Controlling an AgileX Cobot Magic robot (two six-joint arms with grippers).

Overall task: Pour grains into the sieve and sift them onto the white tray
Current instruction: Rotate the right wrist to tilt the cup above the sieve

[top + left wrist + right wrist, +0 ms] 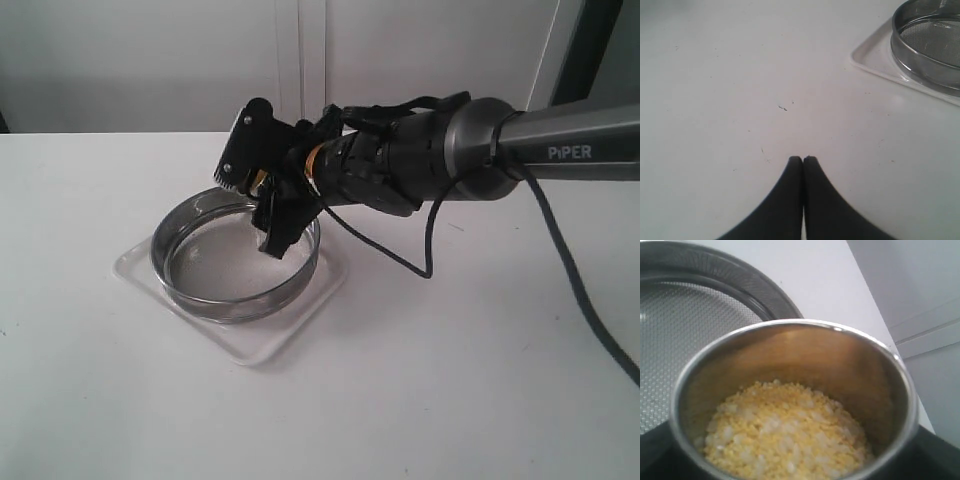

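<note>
1. Our right tool is clamped on the small steel cup, one finger on each side of it. It hangs over the sieve, near the rim on the arm's side. In the exterior view the cup is mostly hidden behind the fingers.
2. We find the grains all in the cup, a yellow heap with paler bits that fills its lower part. The mesh beyond the cup looks bare, so we judge the pour has not begun.
3. We see the sieve sitting inside the white tray, which lies flat on the desk. The tray shows only a narrow margin around the steel rim.
4. To pour well, we would first bring the cup's lip over the middle of the mesh and keep it low. Then we would roll the wrist slowly, so the grains slide out in a thin stream rather than drop in one lump.
5. We would hold the clamp firm throughout. A smooth round cup may twist between the fingers as it tips.
6. Fine grains bounce easily. Falling from high up or near the rim, they would likely jump over it and past the tray's low edge.
7. Our left tool has its fingers pressed together on nothing and sits over bare desk, apart from the tray's corner. We would keep it there until the cup is emptied.
8. When sifting follows, we would shake only gently, because the tray leaves little room to spare.
</note>
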